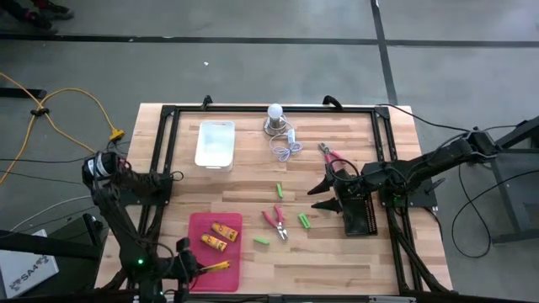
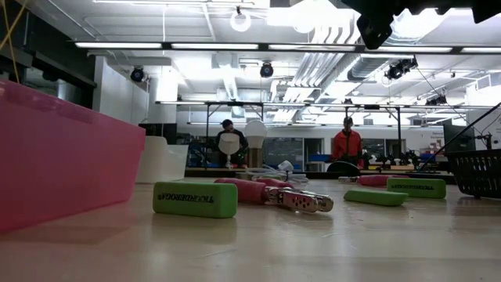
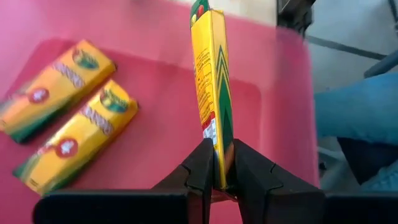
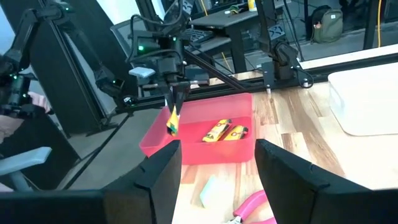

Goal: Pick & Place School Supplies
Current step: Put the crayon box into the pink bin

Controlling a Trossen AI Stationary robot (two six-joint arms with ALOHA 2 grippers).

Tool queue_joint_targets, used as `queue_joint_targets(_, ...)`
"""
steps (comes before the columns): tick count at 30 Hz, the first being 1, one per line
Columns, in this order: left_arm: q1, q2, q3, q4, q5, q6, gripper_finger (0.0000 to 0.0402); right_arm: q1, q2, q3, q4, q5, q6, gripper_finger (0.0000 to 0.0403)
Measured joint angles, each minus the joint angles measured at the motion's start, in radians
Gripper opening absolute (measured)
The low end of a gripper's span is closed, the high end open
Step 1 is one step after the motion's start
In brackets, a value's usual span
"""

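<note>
Left gripper [image 3: 219, 168]: clamping a crayon box [image 3: 210, 87] on edge, hanging over the pink tray [image 3: 273, 99].
Tray contents: two crayon boxes [image 3: 78, 134] lying flat.
Right gripper [image 4: 217, 171]: fingers spread, hovering mid-table.
Table [image 1: 244, 189]: green erasers [image 1: 303, 221], pink pliers [image 1: 275, 221] lying loose.

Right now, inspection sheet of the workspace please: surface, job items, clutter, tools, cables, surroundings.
Surface: wooden table with a black frame.
Job's things: two crayon boxes lying in the pink tray, a third crayon box gripped on edge above it; green erasers scattered mid-table; one pink-handled pliers among them, another farther back.
Clutter: white bin; white bulb with coiled cord; black basket at the right.
Tools: left tool shut on the third crayon box over the tray; right tool open, hovering mid-table right.
Cables: yellow cable on the floor, left.
Surroundings: two people at the far benches.
</note>
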Motion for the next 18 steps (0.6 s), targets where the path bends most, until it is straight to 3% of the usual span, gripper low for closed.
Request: queue_joint_targets(18, 0.133, 0.045, -0.001, -0.074, 0.259, -0.044, 0.0046, 0.000, 0.000, 0.000, -0.006, -0.004, 0.009, 0.0194)
